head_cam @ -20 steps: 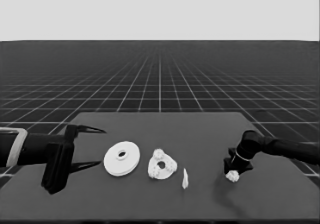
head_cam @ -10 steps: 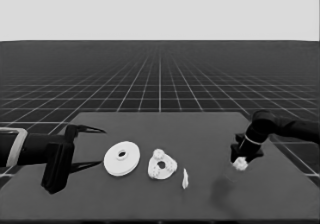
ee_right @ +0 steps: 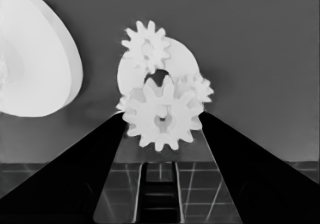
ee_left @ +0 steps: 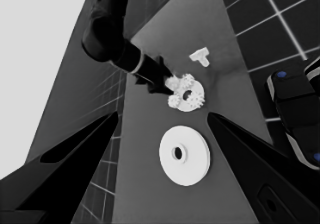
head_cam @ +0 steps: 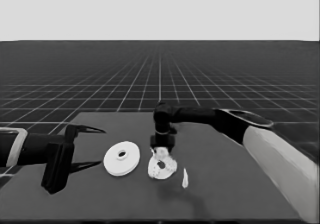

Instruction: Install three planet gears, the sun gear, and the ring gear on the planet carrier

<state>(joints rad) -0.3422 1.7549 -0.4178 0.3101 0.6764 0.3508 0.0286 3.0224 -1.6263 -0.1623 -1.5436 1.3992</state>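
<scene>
A dark table (head_cam: 240,184) is seen from above, with white parts grouped near its front middle. The larger round part (head_cam: 121,158), thick and rimmed with a small centre hole, lies flat and untouched, just beside the smaller round part (head_cam: 161,168). It is judged the heaviest piece, rigid and smooth, best gripped across its outer rim. The smaller round part lies flat too, with gears already seated on it: in the right wrist view one gear (ee_right: 146,48) sits at its far side and another (ee_right: 201,88) at one flank.

The right gripper (head_cam: 161,149) is poised directly over this smaller part, reaching in from the right. A fourth gear (ee_right: 162,115) is clamped between its two fingers, held by the toothed edge, above the dark centre hole. Such a gear is judged light, stiff and easily tilted; a grip across opposite teeth should keep it level for meshing. Whether it is yet seated cannot be told.

A thin white piece (head_cam: 185,178) lies just beside the smaller part, untouched.

The left gripper (head_cam: 80,146) waits over the table's left end, its fingers spread apart and holding nothing.
</scene>
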